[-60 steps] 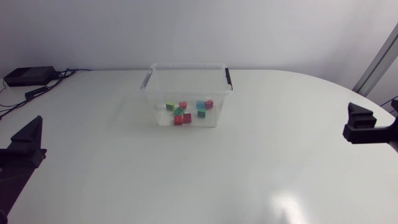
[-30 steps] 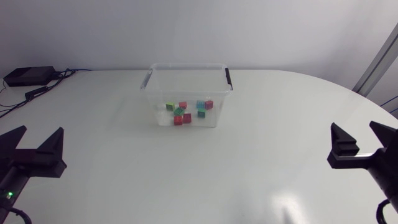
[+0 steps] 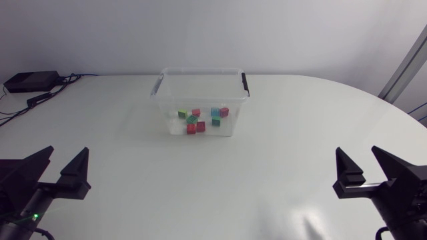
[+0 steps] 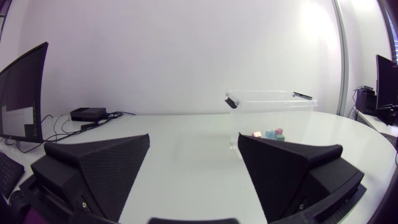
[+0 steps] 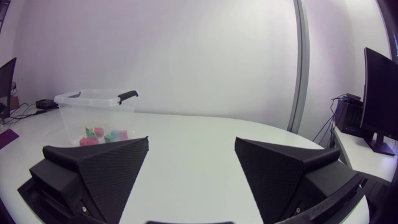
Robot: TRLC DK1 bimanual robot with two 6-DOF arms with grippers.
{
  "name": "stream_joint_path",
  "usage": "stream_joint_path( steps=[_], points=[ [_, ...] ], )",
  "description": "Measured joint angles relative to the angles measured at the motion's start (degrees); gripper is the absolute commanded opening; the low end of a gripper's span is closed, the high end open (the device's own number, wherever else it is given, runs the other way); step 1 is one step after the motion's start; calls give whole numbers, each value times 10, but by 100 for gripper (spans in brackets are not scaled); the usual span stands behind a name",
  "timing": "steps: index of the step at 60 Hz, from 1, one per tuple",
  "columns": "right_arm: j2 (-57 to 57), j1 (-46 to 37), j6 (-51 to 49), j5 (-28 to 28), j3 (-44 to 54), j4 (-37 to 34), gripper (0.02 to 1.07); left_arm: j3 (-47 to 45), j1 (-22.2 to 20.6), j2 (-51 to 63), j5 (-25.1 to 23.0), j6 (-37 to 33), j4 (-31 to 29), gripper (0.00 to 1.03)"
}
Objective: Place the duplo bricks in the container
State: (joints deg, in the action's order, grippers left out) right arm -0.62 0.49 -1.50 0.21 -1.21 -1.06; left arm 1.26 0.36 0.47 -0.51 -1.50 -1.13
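Your left gripper (image 3: pixel 65 159) has come away from the head view's left edge. A second ago it sat there as one dark wedge, and half a second ago its two fingers already stood apart. Now they are spread wide, further in over the table (image 3: pixel 200 193) and nearer its front edge. Your right gripper (image 3: pixel 358 157) has done the same from the other side (almost a mirror of the left). It has slid in from the right edge toward the near edge, and its single dark block now shows as two separate fingers with a clear gap. A green light (image 3: pixel 33 215) on the left arm, unseen a second ago, now shows behind the gripper.
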Motion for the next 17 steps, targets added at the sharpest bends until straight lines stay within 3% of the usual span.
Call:
stream_joint_path(
  steps=[17],
  points=[
    [3,-2,0,0,0,0,102,0,-1,-1,2,0,2,99]
  ],
)
